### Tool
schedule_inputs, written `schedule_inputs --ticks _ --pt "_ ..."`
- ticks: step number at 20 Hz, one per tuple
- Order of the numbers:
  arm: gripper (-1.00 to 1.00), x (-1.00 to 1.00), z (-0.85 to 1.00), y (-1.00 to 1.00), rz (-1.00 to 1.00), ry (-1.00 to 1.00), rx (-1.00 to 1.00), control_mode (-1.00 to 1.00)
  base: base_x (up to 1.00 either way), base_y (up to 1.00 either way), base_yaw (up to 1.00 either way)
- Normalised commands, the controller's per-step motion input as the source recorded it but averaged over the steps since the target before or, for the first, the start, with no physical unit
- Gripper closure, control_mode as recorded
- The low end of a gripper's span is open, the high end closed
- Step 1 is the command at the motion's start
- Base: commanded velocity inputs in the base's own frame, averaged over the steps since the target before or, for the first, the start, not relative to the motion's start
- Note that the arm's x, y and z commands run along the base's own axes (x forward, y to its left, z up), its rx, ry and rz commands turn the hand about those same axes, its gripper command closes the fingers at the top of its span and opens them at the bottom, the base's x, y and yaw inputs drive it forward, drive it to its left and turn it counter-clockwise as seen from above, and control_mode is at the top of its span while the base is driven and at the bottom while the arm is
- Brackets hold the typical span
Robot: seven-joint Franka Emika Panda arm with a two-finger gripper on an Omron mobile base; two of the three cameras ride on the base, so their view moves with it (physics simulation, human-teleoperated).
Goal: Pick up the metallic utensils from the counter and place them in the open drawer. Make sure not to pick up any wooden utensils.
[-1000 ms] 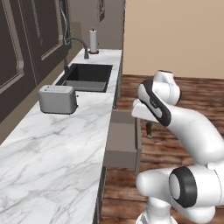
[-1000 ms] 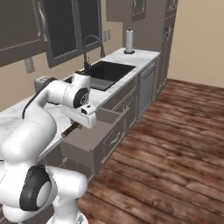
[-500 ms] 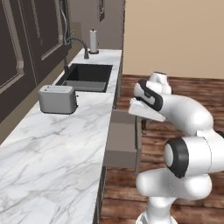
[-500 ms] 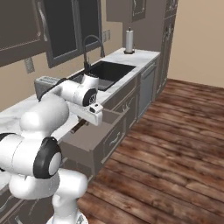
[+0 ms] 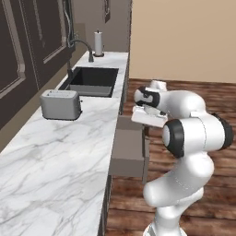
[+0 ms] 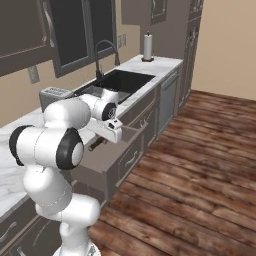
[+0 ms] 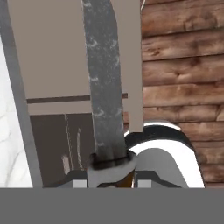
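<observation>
My gripper (image 7: pixel 110 168) is shut on the knife, whose grey blade (image 7: pixel 103 83) runs straight up the hand view. It hangs over the open drawer (image 7: pixel 52 52), a shallow grey-brown box pulled out from under the marble worktop. From the right base view the gripper (image 6: pixel 105 139) points down over the drawer (image 6: pixel 107 157), and the dark knife (image 6: pixel 96 144) slants below it. From the left, the gripper (image 5: pixel 146 125) hovers just above the drawer (image 5: pixel 129 150). The island counter and the wooden utensils are out of view.
A marble worktop (image 5: pixel 55 156) runs along the wall with a toaster (image 5: pixel 61 104), a black sink (image 5: pixel 92 81), a faucet and a paper-towel roll (image 5: pixel 97 43). Wooden floor (image 6: pixel 200 165) lies open to the right of the cabinets.
The elbow has risen and swung forward, away from the cameras. The hand stayed over the drawer, still shut on the knife.
</observation>
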Motion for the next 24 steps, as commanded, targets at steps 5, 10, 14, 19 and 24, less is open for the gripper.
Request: schedule_inputs --ticks 5,10,14,19,24 --pt "1.0 0.3 -0.57 -0.15 0.0 0.04 0.0 -1.0 0.0 0.0 0.0" --pt "1.0 0.34 -0.35 -0.06 0.0 -0.07 0.0 -1.0 0.0 0.0 0.0" --pt "1.0 0.33 -0.31 0.0 0.0 -0.15 -0.02 -1.0 0.0 0.0 0.0" --pt "1.0 0.42 -0.23 -0.01 0.0 -0.03 -0.1 -1.0 0.0 0.0 0.0" --pt "1.0 0.23 -0.24 -0.05 0.0 0.0 -0.11 -1.0 0.0 0.0 0.0"
